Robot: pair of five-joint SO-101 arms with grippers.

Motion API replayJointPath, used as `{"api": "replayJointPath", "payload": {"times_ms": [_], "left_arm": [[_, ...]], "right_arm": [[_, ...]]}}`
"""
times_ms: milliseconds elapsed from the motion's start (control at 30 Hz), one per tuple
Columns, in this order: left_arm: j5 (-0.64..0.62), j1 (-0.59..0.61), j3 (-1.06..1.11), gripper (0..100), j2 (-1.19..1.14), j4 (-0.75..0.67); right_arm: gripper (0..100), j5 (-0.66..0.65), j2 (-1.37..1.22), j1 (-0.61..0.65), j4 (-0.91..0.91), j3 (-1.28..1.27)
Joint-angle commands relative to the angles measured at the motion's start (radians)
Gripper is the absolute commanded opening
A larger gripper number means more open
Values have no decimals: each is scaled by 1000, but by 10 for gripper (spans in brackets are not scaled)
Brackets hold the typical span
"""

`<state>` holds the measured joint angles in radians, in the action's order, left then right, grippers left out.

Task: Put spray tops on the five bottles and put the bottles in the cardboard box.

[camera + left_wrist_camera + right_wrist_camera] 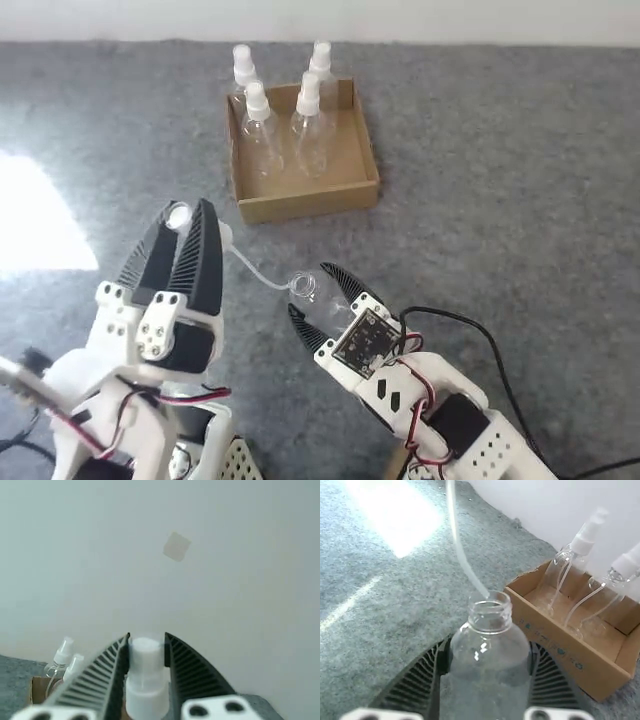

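Left gripper: my left gripper (pixel 146 639) is closed on the spray top (pixel 145 680), one ribbed finger on each side of its white head.
Spray top: it sits upright between my fingers near their tips, and its nozzle end rises just past them.
Dip tube: the thin clear tube (pixel 252 268) curves away from the spray top towards my other arm, and its end is in the mouth of the open bottle.
Right gripper: my right gripper (pixel 308 290) grips the open bottle (pixel 490 655) around its clear body, with the black fingers pressed to both sides.
Open bottle: it has no top. Its threaded neck sticks out past my fingertips and points towards the left gripper. It is in front of the box and well apart from it. I cannot tell whether it touches the table.
Cardboard box: the cardboard box (pixel 305 203) sits on the table beyond both of my grippers, open side up.
Topped bottles: four topped bottles (pixel 260 130) stand upright in the box, two nearer the front and two against the back wall, each with a white sprayer.
Table: the table (pixel 500 180) has a grey carpet-like cover, with a bright patch of light (pixel 35 220) beside my left arm.
Wall: a pale wall rises behind the box.
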<state>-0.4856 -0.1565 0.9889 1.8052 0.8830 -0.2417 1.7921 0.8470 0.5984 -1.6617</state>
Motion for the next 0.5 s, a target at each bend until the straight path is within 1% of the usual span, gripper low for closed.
{"api": "replayJointPath", "payload": {"times_ms": [0,133,300,467], "left_arm": [[-6,-35,12,12,15,-3],[-5,-43,39,12,14,-11],[-5,-41,117,12,14,-80],[-5,-44,160,12,12,-87]], "right_arm": [[114,-15,8,8,2,-21],[114,-15,10,8,2,-21],[114,-15,10,8,2,-21],[114,-15,10,8,2,-21]]}}
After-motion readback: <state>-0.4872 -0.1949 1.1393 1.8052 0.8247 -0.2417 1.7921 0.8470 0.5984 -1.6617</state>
